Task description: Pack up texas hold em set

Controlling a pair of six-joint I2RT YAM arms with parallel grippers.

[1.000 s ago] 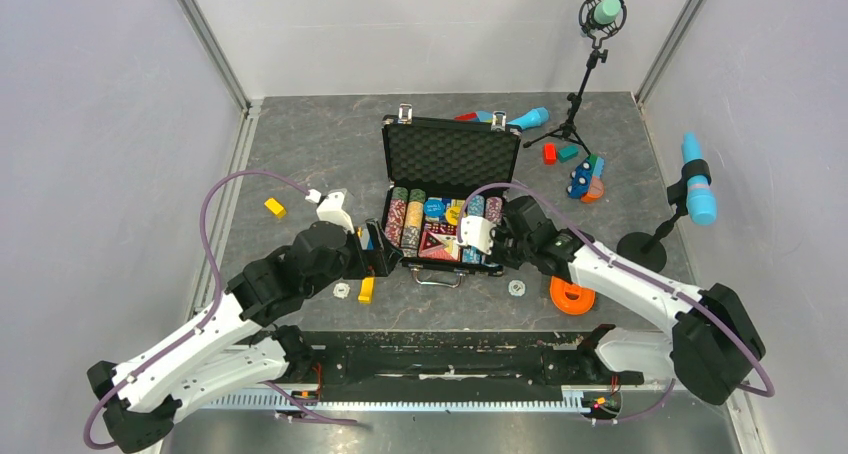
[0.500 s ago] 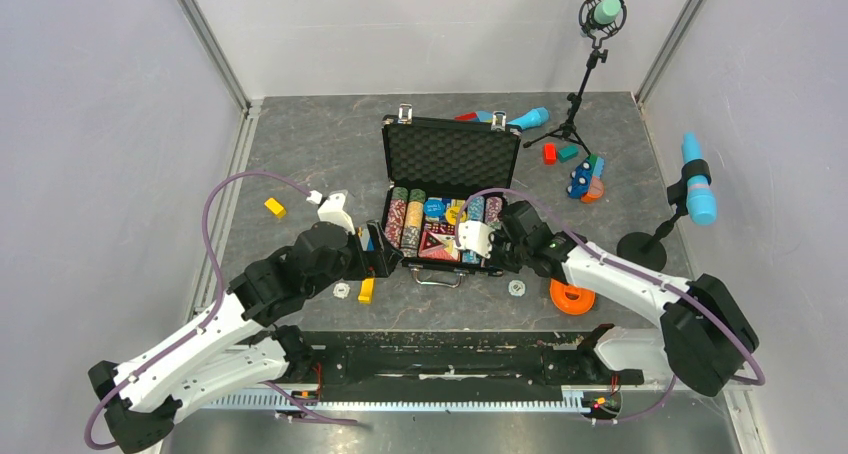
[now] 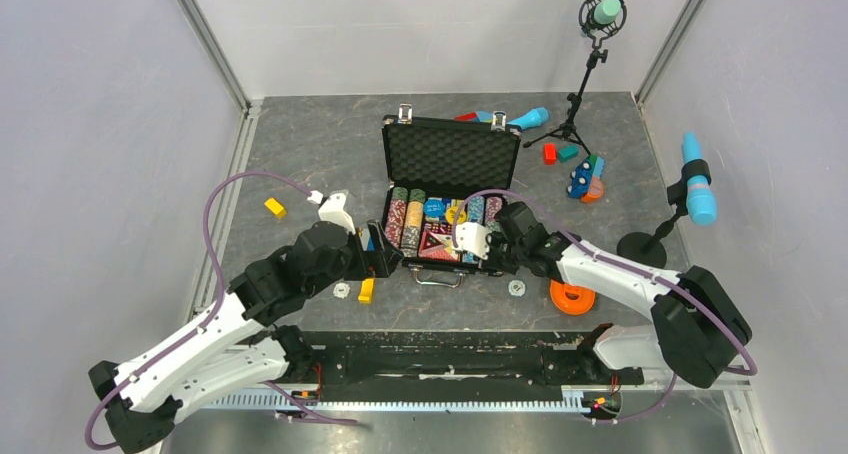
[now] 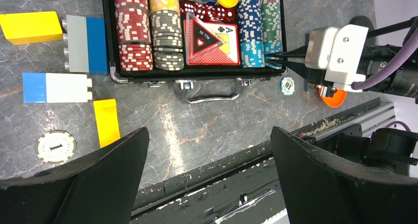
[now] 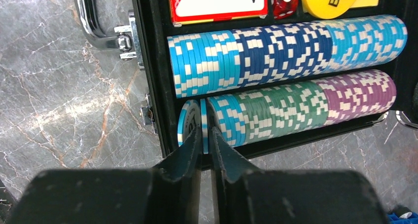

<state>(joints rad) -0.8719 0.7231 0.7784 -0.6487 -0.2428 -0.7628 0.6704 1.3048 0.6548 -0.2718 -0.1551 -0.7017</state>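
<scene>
Your briefcase [image 4: 109, 36] sits open in the middle of the tabletop [image 3: 300, 154]. Its foam lid [image 3: 450, 159] is propped upright at the far side, so both arms can reach the tray from the near edge. Your left end effector [image 4: 208, 135] hangs released, fingers spread wide with nothing between them, over the tabletop by the left front corner of the case; I judge it parked out of the way. Your right end effector [image 5: 206, 135] is clenched on a light-blue chip [image 5: 204, 120], held on edge at the near end of the outermost chip row [image 5: 296, 103] so it slots in parallel with its neighbours. Not yet packed: one loose chip [image 4: 287, 85] by the right front corner, another [image 4: 55, 146] beside the yellow block [image 4: 106, 121].
</scene>
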